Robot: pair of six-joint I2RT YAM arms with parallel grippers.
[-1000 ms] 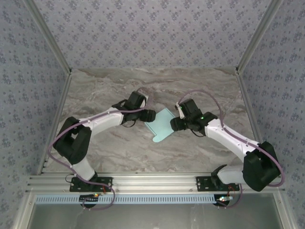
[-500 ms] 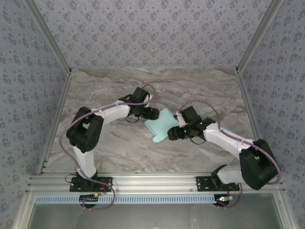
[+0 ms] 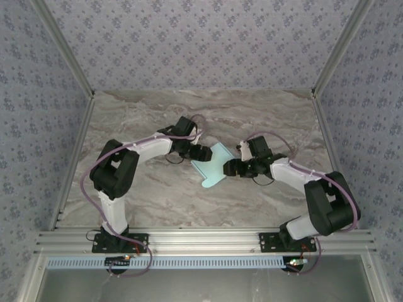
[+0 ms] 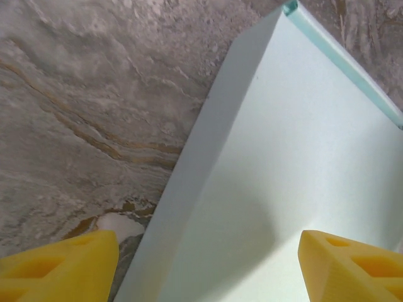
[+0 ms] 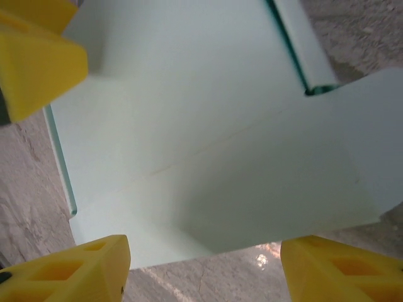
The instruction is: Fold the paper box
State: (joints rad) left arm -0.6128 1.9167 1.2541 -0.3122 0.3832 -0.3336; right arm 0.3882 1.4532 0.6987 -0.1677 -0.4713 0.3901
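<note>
Paper box [image 3: 213, 167] lies flat in the middle of the table [image 3: 145, 195], between both claws. From left gripper [image 3: 203, 153] it lies at 4 o'clock, from right gripper [image 3: 228, 168] at 10 o'clock. Both are equally near, over opposite edges. Both sets of jaws stand apart over the card, nothing pinched. Box's long axis runs 1 to 7 o'clock, tab pointing to 7.

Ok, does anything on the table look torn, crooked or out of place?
Nothing stands out. The box sits in the middle of the table, slanted to its edges, flaps partly lifted along their creases, as expected mid-fold. No tear or crumple shows.
</note>
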